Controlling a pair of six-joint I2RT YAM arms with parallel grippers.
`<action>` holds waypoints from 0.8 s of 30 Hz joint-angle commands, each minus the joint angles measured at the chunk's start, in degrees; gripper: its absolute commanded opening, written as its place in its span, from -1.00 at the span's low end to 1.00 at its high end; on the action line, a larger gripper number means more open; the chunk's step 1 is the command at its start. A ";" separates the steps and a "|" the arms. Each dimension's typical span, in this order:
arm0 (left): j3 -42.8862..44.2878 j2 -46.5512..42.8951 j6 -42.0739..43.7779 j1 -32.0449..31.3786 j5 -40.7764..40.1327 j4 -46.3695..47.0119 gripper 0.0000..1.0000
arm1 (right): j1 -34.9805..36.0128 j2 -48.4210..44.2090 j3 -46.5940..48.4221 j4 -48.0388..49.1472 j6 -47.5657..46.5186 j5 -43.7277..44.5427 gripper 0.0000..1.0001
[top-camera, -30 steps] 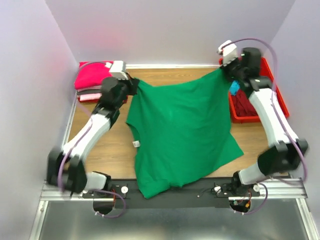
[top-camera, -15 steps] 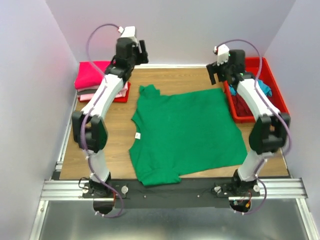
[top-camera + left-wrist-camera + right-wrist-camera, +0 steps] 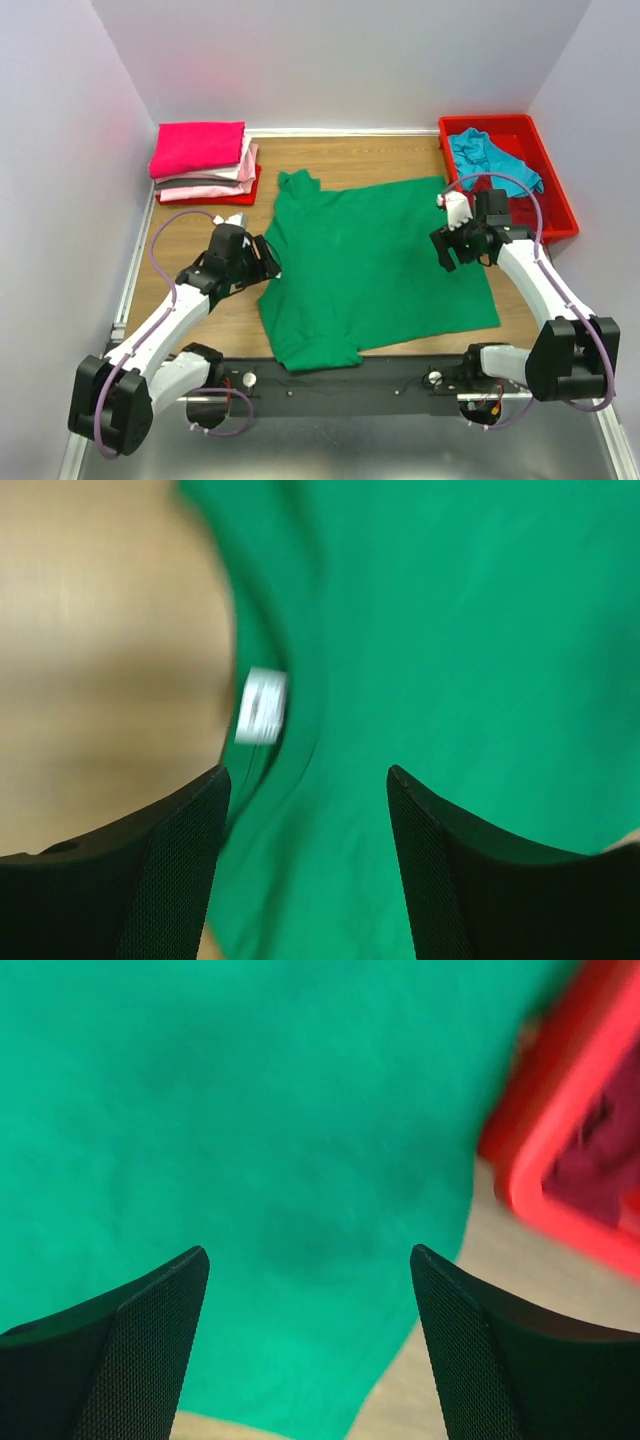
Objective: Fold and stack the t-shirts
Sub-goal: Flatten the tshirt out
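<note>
A bright green t-shirt [image 3: 375, 265] lies spread flat on the wooden table [image 3: 200, 330]. Its collar with a white tag [image 3: 262, 707] shows in the left wrist view. My left gripper [image 3: 262, 262] hangs open above the shirt's left edge near the collar, nothing between its fingers [image 3: 165, 865]. My right gripper [image 3: 452, 250] is open above the shirt's right edge [image 3: 250, 1160], also empty. A stack of folded t-shirts [image 3: 203, 160], hot pink on top with light pink below, sits at the back left. A teal t-shirt [image 3: 490, 158] lies crumpled in the red bin.
The red plastic bin [image 3: 552, 190] stands at the back right, close beside my right arm; its rim [image 3: 560, 1150] shows in the right wrist view. Purple walls close in the table on three sides. A metal rail [image 3: 350, 380] runs along the near edge.
Both grippers let go of the green t-shirt's far corners, and it dropped flat on the table. Both arms then swung down and forward to the shirt's left and right edges.
</note>
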 commanded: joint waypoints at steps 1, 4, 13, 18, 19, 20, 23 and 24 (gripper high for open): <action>2.38 -2.59 -8.25 -1.37 -5.18 -9.65 0.42 | -2.98 0.20 -0.51 -4.04 -0.88 2.95 0.75; 3.26 -0.40 -7.73 -1.54 -5.36 -11.09 0.42 | -3.33 2.31 -1.04 -4.48 -0.53 3.56 0.73; 2.03 9.89 -6.23 -2.42 -6.33 -8.81 0.40 | -3.33 9.79 -2.98 -4.57 -0.70 1.81 0.61; 2.65 12.35 -5.88 -4.09 -6.42 -10.03 0.38 | -3.33 12.95 -1.93 -4.75 -0.79 -0.74 0.53; 2.82 12.79 -5.18 -4.35 -6.07 -10.91 0.37 | -3.33 13.65 -1.92 -4.83 -0.79 -1.09 0.52; 2.65 13.23 -4.74 -4.44 -4.33 -11.26 0.33 | -3.33 14.87 -1.84 -4.75 -0.70 -1.44 0.50; 2.56 15.86 -3.68 -5.67 -2.90 -13.37 0.22 | -3.33 16.64 -1.22 -4.92 -0.44 -3.73 0.45; 2.47 17.35 -3.60 -6.54 -2.73 -14.33 0.22 | -3.33 16.82 -1.05 -4.92 -0.44 -4.52 0.45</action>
